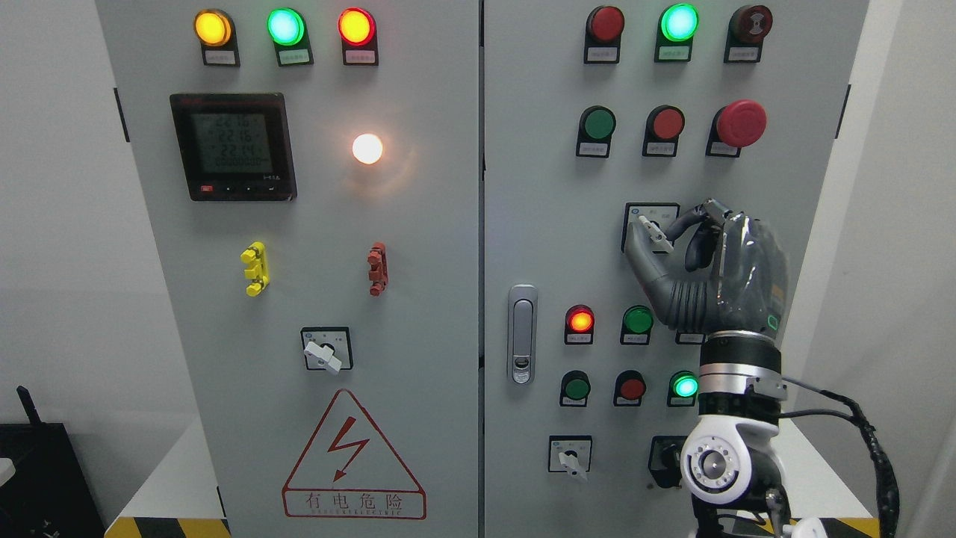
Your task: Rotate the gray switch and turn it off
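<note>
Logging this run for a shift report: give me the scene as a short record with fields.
setting: gray electrical cabinet with two doors
active hand: right robot hand, raised at the right door
target: gray switch, thumb and fingers closed around its knob
other switches: left door; lower right door
left hand: not in view

The right hand (709, 261) is raised against the cabinet's right door (538, 187), its fingers (691, 218) curled onto the rotary switch (651, 228) at their tips. Above the fingers sits a row of three push buttons (665, 127), and above that a row of three lamps (676, 26). Below the fingers lie more lamps (609, 325), with the door handle (522, 334) to their left. Far left of the fingers, on the left door (314, 224), a meter (232, 146) sits above another rotary switch (326, 349).
</note>
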Tool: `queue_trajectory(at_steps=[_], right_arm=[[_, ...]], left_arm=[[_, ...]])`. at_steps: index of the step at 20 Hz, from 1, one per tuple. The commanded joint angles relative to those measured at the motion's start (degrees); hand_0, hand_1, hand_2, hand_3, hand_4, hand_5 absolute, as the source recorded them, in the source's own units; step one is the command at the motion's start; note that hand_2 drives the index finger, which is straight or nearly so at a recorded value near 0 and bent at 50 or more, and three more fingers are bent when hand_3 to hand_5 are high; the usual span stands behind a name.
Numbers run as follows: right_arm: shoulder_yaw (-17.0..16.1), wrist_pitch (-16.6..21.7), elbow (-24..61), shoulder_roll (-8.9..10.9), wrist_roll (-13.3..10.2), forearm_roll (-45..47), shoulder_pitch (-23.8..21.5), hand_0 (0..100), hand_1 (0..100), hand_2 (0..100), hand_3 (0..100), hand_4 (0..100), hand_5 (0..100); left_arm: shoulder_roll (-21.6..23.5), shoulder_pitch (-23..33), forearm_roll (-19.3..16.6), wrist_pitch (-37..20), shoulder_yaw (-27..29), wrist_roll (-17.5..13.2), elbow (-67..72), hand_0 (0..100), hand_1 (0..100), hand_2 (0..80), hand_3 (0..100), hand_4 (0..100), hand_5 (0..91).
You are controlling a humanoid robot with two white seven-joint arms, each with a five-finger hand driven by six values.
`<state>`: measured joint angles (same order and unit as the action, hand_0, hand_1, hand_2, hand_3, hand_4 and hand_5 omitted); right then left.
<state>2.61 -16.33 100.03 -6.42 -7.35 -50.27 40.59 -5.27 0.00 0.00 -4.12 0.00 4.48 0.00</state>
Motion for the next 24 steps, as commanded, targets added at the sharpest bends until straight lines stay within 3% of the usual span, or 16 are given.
queue_trajectory(at_steps=[1,24], right_arm=[[0.03,-0.02,-0.02,0.00,0.50,0.00,0.02,25,49,67,100,96,100],[0.11,-0.02,-0.45,-0.09,0.50,0.00,0.10,46,50,69,100,97,100]], left_arm=[[0.00,-0.53,1.14,0.26,0.44,0.09,-1.49,12,39,0.0,0,0,0.0],[0.00,-0.53,1.14,0.34,0.44,0.09,-1.49,12,39,0.0,0,0,0.0]])
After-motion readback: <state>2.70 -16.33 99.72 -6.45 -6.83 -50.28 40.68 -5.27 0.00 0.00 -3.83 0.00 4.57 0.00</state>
